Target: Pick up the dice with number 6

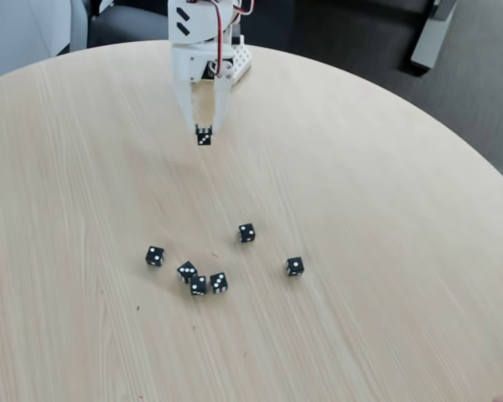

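Note:
My white gripper (pixel 204 134) reaches down from the arm's base at the far edge of the round table, and its two fingers are shut on a tiny black die (pixel 204 137). The side facing the fixed view shows a few white pips, too small to count. I cannot tell whether this is the dice with number 6. The held die looks slightly raised above the wood.
Several like black dice lie nearer the front: one at the left (pixel 154 256), a tight cluster of three (pixel 199 280), one alone (pixel 246 233) and one at the right (pixel 294 266). The light wooden table (pixel 386 184) curves away at the right, with dark floor beyond.

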Motion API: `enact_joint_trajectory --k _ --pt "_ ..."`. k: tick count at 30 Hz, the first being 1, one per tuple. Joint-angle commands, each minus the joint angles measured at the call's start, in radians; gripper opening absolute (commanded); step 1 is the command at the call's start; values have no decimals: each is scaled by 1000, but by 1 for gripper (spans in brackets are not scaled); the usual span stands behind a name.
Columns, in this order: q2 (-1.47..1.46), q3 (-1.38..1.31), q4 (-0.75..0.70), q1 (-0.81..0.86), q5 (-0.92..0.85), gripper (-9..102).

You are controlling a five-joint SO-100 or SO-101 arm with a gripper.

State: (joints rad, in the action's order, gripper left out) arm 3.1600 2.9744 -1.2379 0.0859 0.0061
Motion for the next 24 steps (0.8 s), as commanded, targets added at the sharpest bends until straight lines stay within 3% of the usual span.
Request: enact_joint_trajectory --k 1,7,24 --pt "3 -5 11 14 32 0" --pt "5 -5 11 3 -120 0" --pt "5 -3 14 -8 -115 0"
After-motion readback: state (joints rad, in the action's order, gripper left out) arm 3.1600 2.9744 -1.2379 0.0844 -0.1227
